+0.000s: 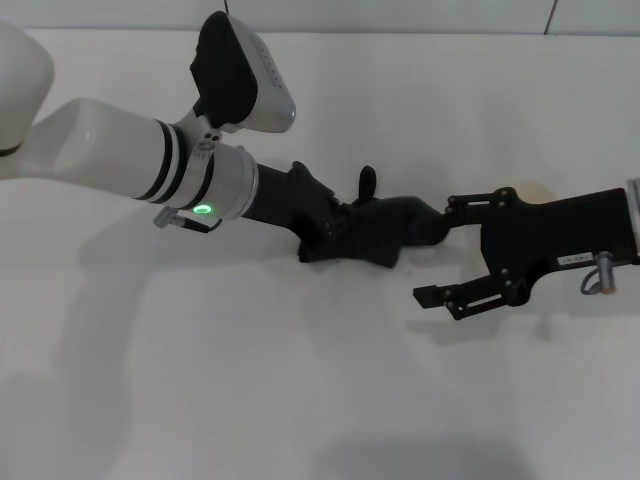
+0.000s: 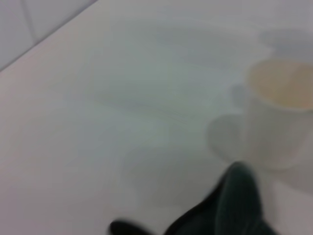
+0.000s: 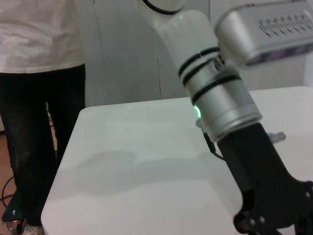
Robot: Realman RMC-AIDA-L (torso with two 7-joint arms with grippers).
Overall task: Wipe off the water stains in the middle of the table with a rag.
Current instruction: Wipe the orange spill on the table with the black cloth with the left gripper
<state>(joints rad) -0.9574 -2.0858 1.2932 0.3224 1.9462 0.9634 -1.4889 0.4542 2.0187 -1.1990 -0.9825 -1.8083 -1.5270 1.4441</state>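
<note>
The black rag lies bunched on the white table near its middle, with a small loop tab sticking up. My left gripper reaches in from the left and is shut on the rag's near end. The left wrist view shows a dark fold of the rag close up. My right gripper hovers open just right of the rag, its fingers spread apart above and below the rag's tip. The water stains are hidden; no blotch shows on the bare table around the rag.
A translucent whitish plastic cup with orange-tinted contents stands behind my right gripper. A person in dark trousers stands at the table's near left corner. My left forearm, with its green light, crosses the table.
</note>
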